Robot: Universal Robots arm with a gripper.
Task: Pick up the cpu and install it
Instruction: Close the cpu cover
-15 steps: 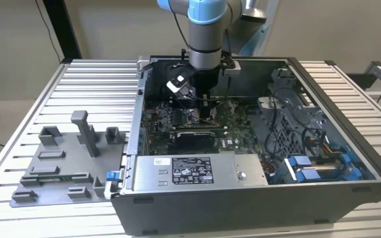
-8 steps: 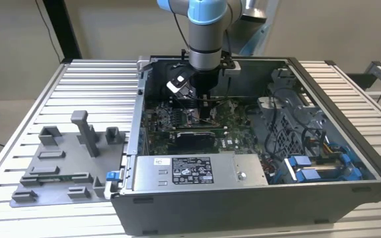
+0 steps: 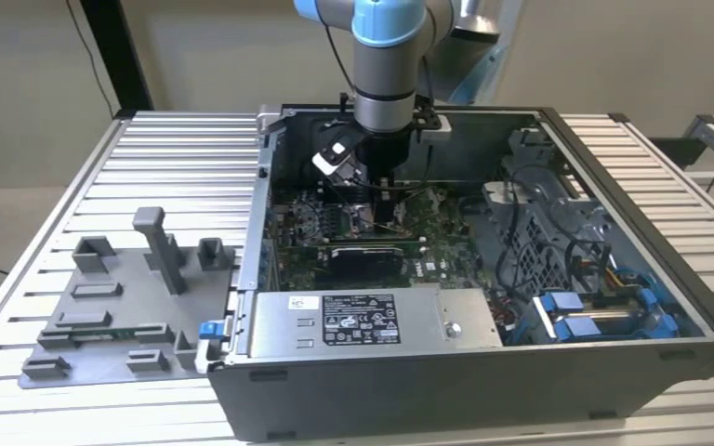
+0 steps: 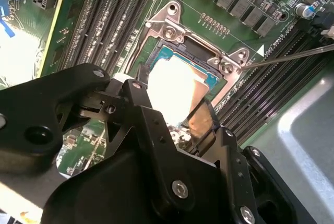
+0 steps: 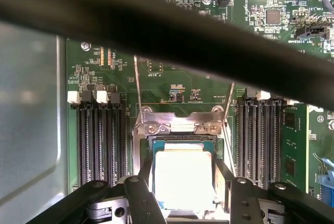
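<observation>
The cpu (image 5: 183, 177), a small square chip with a pale shiny top, sits low in the dark socket, whose metal frame (image 5: 180, 126) is on the green motherboard. My gripper (image 5: 185, 171) is shut on the cpu, one black finger against each of two opposite edges. In the second wrist view the cpu (image 4: 175, 91) glares white between the fingers of the gripper (image 4: 172, 98), just inside the socket frame (image 4: 169, 25). In the exterior view the gripper (image 3: 389, 209) reaches straight down into the open computer case (image 3: 630, 186), near its back.
Memory slots (image 5: 99, 140) flank the socket on both sides. A thin metal lever (image 4: 292, 57) sticks out beside the frame. A power supply (image 3: 370, 319) fills the case's front. Grey fixture blocks (image 3: 122, 307) stand on the table at the exterior view's left. A dark cable (image 5: 172, 31) crosses the first wrist view.
</observation>
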